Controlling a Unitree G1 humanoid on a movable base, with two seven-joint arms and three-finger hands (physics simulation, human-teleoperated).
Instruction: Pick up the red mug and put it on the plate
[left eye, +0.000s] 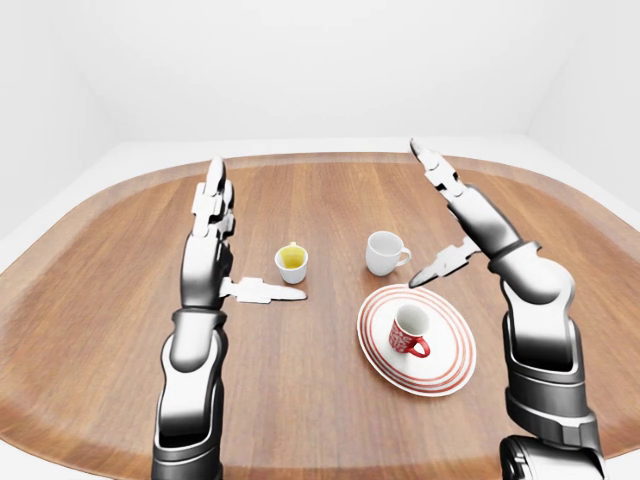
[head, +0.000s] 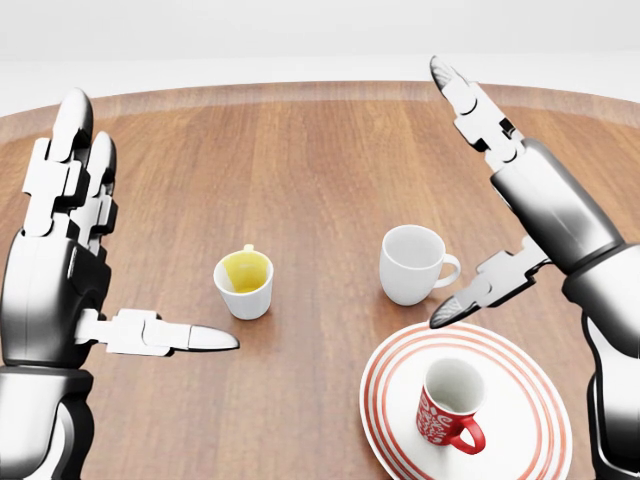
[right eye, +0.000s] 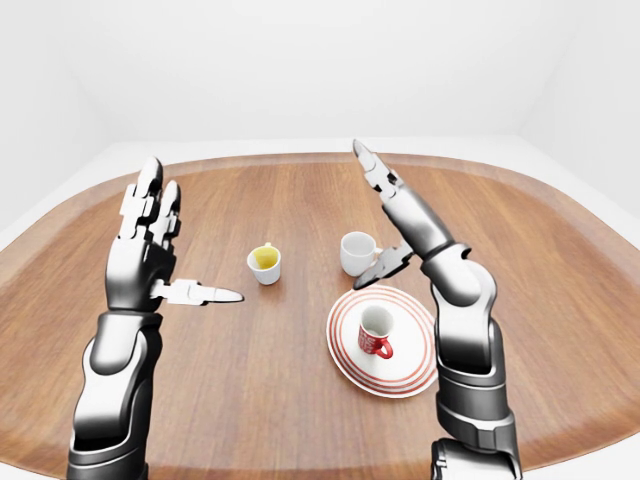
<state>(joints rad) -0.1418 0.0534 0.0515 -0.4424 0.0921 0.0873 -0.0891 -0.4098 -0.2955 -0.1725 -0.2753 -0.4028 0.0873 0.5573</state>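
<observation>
Already the red mug (head: 450, 405) is being carried by the plate (head: 395, 375), where it is standing upright near the middle of the red rings, its handle turned toward the lower right of the head view. By this evidence the task is being judged as good as done.

Both hands are being held up above the counter (head: 300, 180), and nothing is being gripped by either. The right hand (head: 500, 210) is being kept spread, its long fingers pointed toward the top of the head view and its thumb (head: 485, 290) angled down toward the plate's upper rim. The left hand (head: 75, 260) is likewise being held spread, fingers upward and thumb stretched toward the yellow cup (head: 244, 282), from which it is being kept apart.

What trouble remains is being posed chiefly by the right thumb. It is hanging just beside the white cup (head: 412, 263) and just above the plate's edge; whether it is clear of that rim cannot be told. Should the arm be lowered or swung leftward carelessly, the white cup is likely to be knocked, or the plate nudged and the mug tipped. The yellow cup is being exposed to a like risk from the left thumb.
</observation>
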